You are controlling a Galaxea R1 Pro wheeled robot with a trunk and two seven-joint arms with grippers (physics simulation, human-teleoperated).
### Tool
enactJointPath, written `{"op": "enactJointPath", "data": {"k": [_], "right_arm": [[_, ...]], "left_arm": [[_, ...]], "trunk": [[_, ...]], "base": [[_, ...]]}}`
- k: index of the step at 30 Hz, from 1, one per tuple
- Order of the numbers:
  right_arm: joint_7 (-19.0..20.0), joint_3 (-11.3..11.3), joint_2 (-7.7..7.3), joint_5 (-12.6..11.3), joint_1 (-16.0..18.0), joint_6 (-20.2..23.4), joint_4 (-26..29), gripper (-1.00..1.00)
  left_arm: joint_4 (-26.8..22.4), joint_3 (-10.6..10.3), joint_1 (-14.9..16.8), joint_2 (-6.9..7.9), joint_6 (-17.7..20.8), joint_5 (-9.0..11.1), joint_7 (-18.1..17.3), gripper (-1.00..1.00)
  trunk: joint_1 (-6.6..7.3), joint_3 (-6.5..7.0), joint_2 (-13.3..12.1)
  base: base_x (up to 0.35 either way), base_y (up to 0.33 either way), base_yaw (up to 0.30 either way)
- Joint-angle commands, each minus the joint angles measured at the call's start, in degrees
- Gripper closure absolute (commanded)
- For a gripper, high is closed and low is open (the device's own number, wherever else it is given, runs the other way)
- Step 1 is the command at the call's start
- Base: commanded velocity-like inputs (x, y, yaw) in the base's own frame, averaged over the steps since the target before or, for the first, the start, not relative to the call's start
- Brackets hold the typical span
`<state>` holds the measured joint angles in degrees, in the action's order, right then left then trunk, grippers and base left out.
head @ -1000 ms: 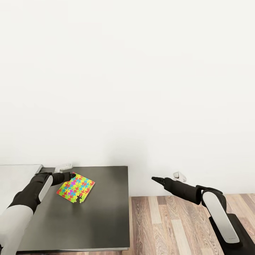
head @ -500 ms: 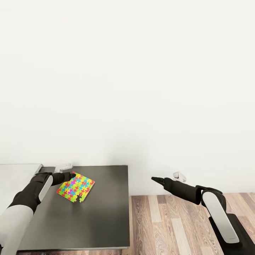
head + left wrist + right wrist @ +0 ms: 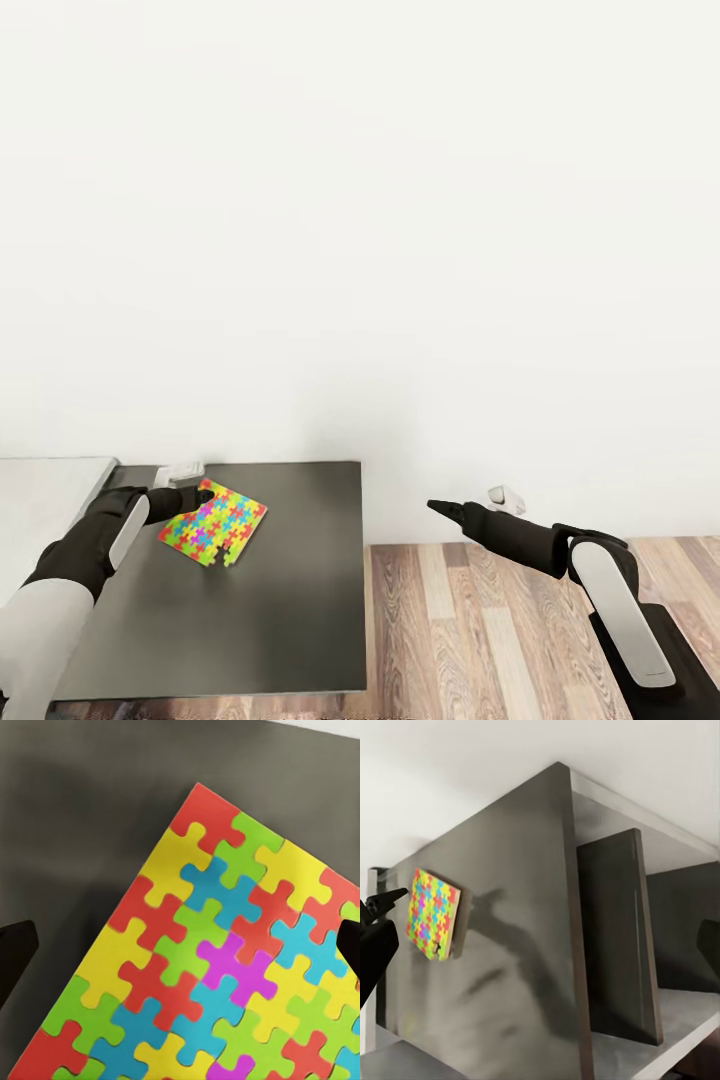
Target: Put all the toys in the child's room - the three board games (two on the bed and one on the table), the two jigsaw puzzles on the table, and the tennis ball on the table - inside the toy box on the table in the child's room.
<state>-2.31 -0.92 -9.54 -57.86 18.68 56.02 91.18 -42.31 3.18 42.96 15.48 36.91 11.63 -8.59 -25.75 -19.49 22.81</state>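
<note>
Head view: jigsaw puzzle (image 3: 213, 523) lies flat on the dark desk (image 3: 290, 600), just ahead of the left gripper (image 3: 203, 494); the right gripper (image 3: 434, 505), state untold, hangs well apart. Left wrist view: jaws spread wide, the puzzle lies between them, ungrasped. Right wrist view: puzzle (image 3: 431, 912) far off.

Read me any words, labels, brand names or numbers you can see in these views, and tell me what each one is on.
No text to read anywhere.
Jigsaw puzzle: only coloured interlocking pieces, no print.
Dark cabinet top: plain.
Wall: bare white.
Left claw and right claw: no markings visible.
</note>
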Motion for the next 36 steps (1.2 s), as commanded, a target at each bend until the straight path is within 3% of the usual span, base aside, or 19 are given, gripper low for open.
{"op": "enactJointPath", "data": {"k": [1, 30, 36], "right_arm": [[-0.2, 0.0, -0.04, -0.2, 0.1, 0.1, 0.0, -1.0], [-0.2, 0.0, -0.03, -0.2, 0.0, 0.1, 0.0, -1.0], [-0.2, 0.0, -0.04, -0.2, 0.0, 0.1, 0.0, -1.0]], "left_arm": [[-0.1, 0.2, 0.0, -0.02, 0.4, 0.1, -0.2, -1.0], [0.9, 0.3, 0.1, 0.21, 0.8, 0.1, -0.9, -1.0], [2.8, 0.5, 0.1, 0.57, 1.0, 0.0, -4.6, -1.0]], "trunk": [[-0.03, -0.2, 0.1], [-0.03, -0.8, 0.1], [-0.03, -0.8, 0.1]], "base": [[0.0, 0.0, 0.0], [0.0, 0.0, 0.0], [0.0, 0.0, 0.0]]}}
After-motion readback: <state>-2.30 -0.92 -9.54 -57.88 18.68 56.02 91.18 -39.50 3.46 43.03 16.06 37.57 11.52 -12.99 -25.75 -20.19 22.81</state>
